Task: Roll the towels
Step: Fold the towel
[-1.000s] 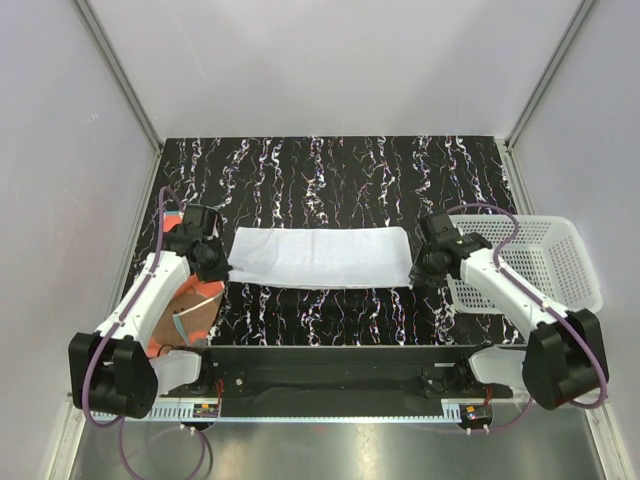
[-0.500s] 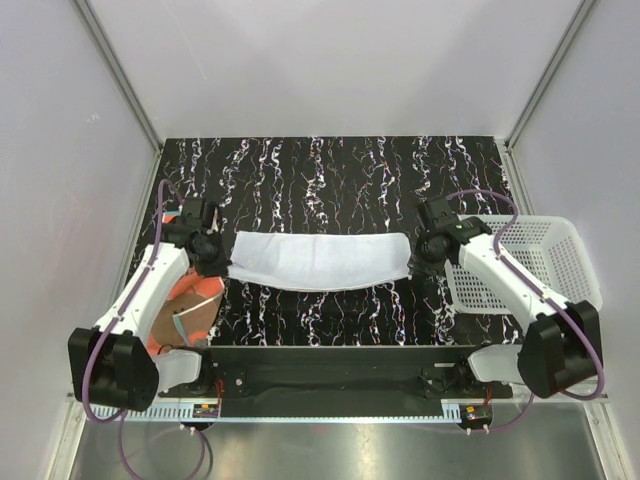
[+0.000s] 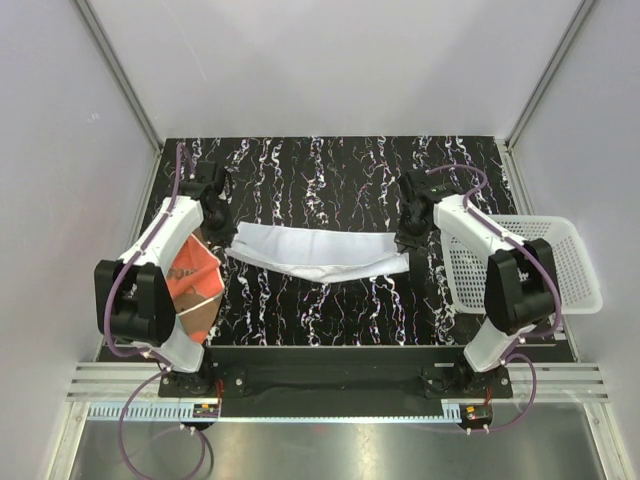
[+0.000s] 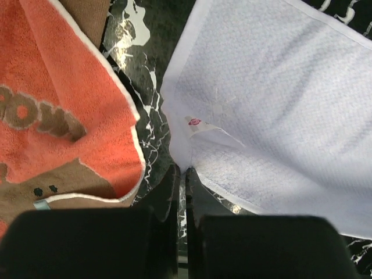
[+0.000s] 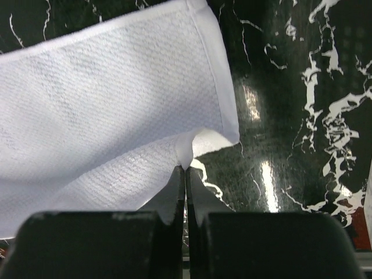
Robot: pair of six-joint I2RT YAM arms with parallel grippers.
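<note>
The white towel (image 3: 318, 254) is stretched between both arms over the middle of the black marbled table (image 3: 330, 170), its near edge sagging. My left gripper (image 3: 222, 232) is shut on the towel's left near corner (image 4: 183, 158). At the towel's right near corner (image 5: 189, 152) my right gripper (image 3: 405, 240) is shut on the cloth. The orange towel (image 3: 190, 280) with brownish reverse lies crumpled at the table's left edge; in the left wrist view the orange towel (image 4: 52, 116) sits just left of the pinched corner.
A white perforated basket (image 3: 535, 262) stands at the right edge of the table, close to the right arm. The enclosure's white walls and aluminium posts ring the table. The arms' black base rail (image 3: 330, 362) runs along the near edge.
Both grippers have moved away from me toward the far side, carrying the white towel's near corners. The towel's near edge now sags in the middle.
</note>
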